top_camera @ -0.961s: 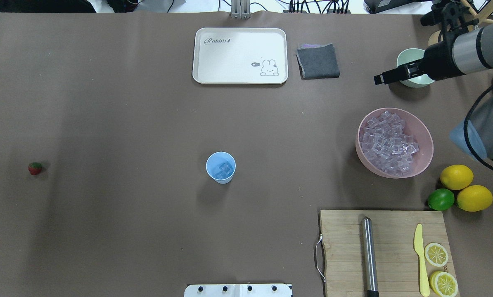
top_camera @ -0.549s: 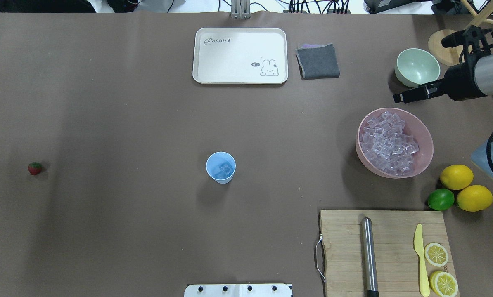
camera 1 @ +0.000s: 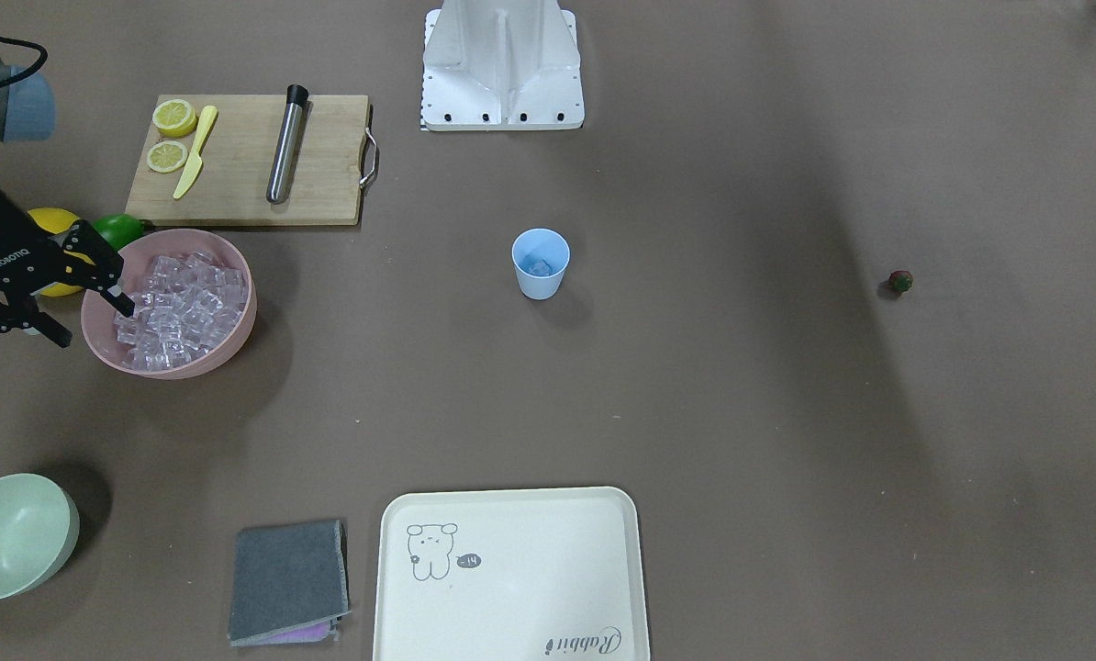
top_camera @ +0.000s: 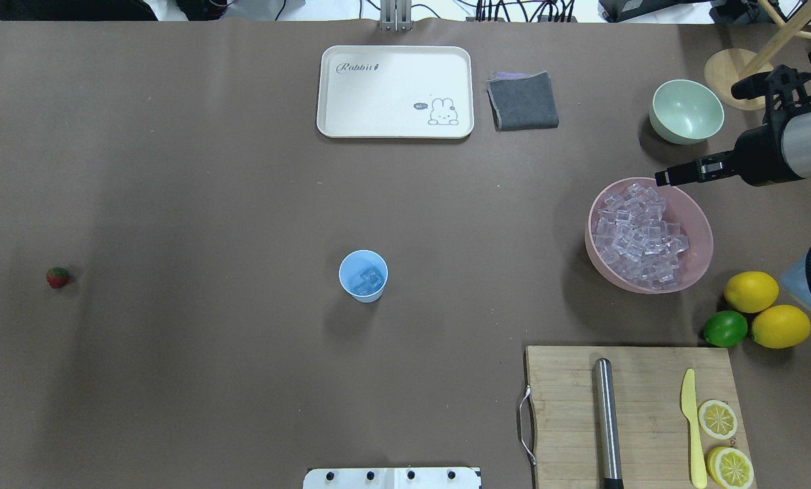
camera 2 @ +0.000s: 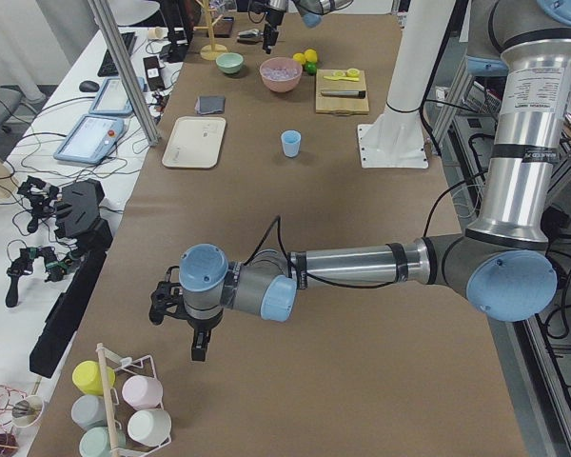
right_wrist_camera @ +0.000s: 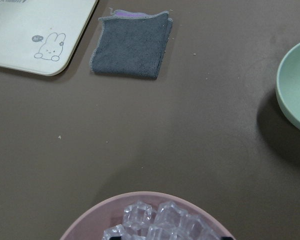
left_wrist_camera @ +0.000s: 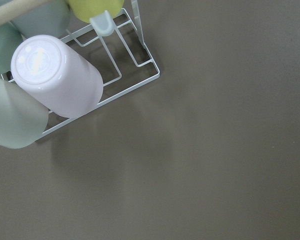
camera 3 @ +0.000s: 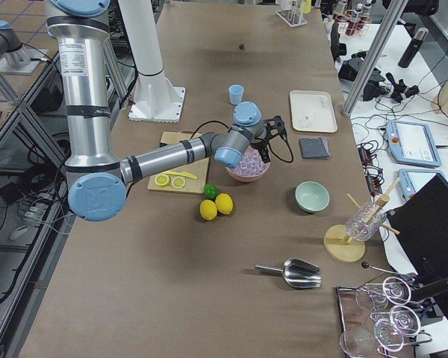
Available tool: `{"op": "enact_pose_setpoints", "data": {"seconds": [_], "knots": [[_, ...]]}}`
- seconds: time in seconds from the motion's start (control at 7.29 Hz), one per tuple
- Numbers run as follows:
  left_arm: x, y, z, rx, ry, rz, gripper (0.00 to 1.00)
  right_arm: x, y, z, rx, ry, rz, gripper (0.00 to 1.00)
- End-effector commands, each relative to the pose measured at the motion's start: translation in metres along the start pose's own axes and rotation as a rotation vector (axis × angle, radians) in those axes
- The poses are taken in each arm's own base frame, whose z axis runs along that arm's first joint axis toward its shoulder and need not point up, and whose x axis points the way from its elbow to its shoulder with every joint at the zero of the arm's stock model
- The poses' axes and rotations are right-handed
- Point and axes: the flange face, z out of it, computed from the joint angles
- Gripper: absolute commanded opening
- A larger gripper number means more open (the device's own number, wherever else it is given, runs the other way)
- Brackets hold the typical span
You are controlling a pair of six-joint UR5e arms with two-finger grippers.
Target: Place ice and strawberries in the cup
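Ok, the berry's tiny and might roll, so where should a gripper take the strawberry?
Grip the strawberry across its red body, coming straight down from above. It lies on the table with nothing near it, small and rounded, so a top approach looks unblocked, while a sideways one would probably just push it along.

R gripper (top_camera: 662, 179) moved off green bowl (top_camera: 687, 111), now at pink bowl's (top_camera: 699, 224) far rim.
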Motion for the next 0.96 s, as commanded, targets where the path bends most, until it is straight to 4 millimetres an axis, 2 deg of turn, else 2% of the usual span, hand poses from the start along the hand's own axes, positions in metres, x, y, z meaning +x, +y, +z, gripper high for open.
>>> {"op": "enact_pose_setpoints", "data": {"seconds": [0.0, 0.82], "knots": [[-0.003, 0.005, 0.002, 0.005, 0.001, 0.004, 0.98, -0.021, 0.009, 0.02, 0.011, 0.022, 0.064, 0.8], [0.0, 0.0, 0.0, 0.012, 0.0, 0.012, 0.98, -0.029, 0.027, 0.045, 0.042, 0.081, 0.221, 0.85]]}}
